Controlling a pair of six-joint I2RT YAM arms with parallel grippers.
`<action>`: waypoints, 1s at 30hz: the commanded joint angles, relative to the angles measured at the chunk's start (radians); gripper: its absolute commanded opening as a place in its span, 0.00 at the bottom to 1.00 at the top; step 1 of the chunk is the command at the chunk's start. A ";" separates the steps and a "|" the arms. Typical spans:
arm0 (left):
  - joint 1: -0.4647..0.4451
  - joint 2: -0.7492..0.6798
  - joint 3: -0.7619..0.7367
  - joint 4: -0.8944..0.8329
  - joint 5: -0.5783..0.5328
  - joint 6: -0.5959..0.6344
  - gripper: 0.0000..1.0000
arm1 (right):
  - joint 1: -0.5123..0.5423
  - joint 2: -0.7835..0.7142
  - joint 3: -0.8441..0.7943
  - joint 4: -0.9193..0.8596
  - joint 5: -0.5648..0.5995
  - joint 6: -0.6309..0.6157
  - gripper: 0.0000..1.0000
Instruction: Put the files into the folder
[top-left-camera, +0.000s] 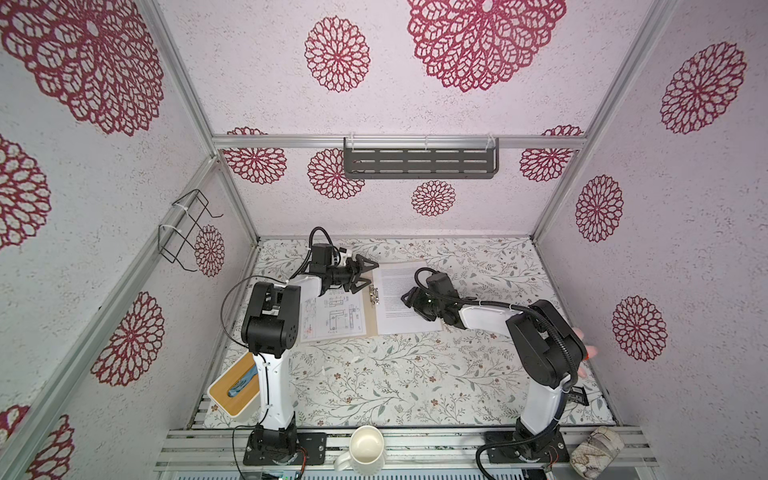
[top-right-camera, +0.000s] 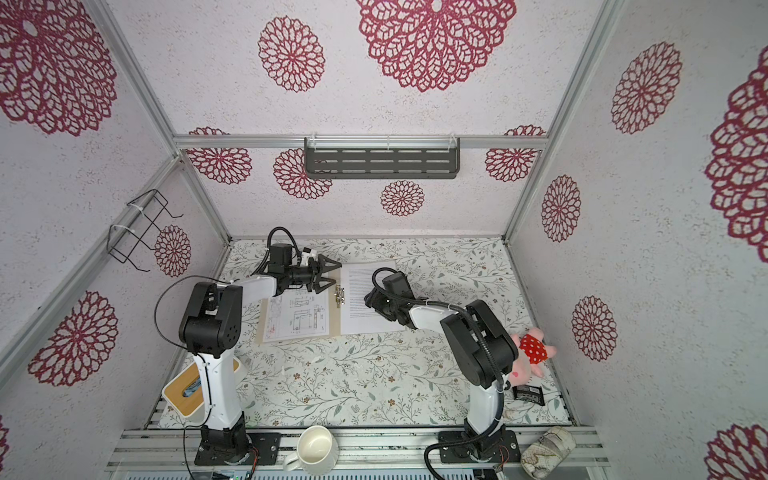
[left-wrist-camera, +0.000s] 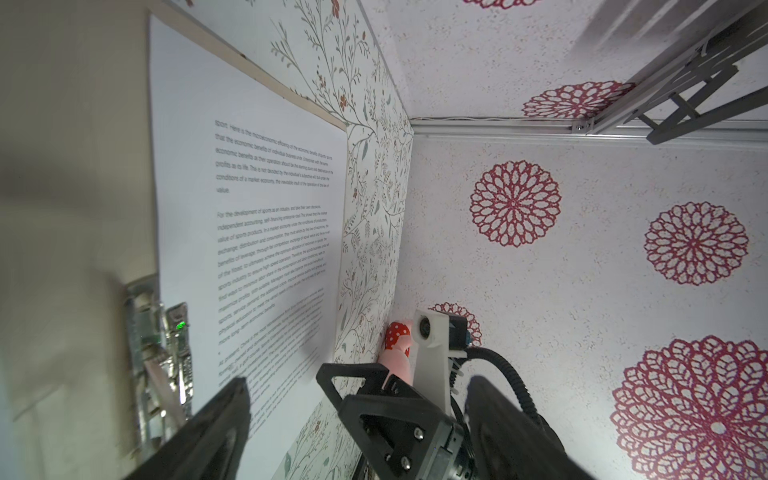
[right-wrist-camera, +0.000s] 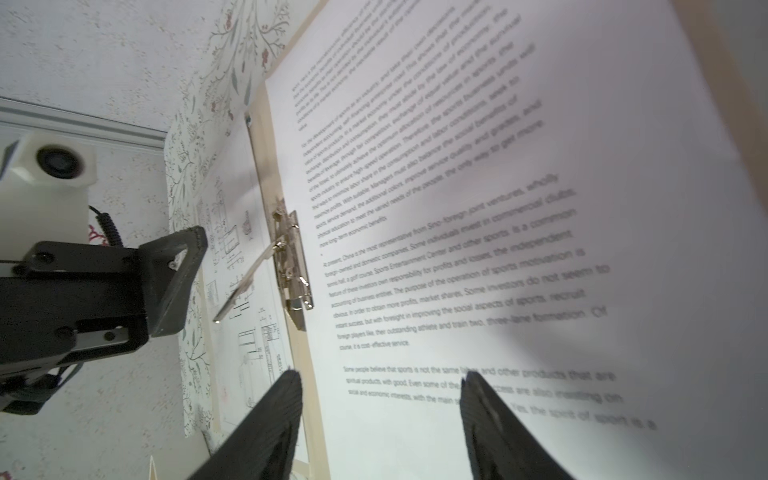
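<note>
The tan folder lies open on the floral table, its metal clip on the middle strip with the lever raised. The drawing file rests on its left half. On the right half rests the text file. My left gripper hovers open just beyond the clip, holding nothing. My right gripper is open low over the middle of the text file, nothing between its fingers.
A bamboo-topped tissue box sits front left beside the left arm. A white mug and a patterned cylinder stand on the front rail. A pink plush toy and a small black packet lie at the right.
</note>
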 joint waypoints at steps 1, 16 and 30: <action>0.020 -0.034 0.038 -0.145 -0.047 0.100 0.80 | 0.008 0.004 0.046 0.006 0.006 0.034 0.63; 0.023 0.055 0.145 -0.457 -0.129 0.299 0.33 | 0.011 0.050 0.091 -0.020 -0.013 0.047 0.61; -0.003 0.130 0.197 -0.456 -0.158 0.288 0.24 | 0.011 0.050 0.091 -0.045 -0.019 0.039 0.61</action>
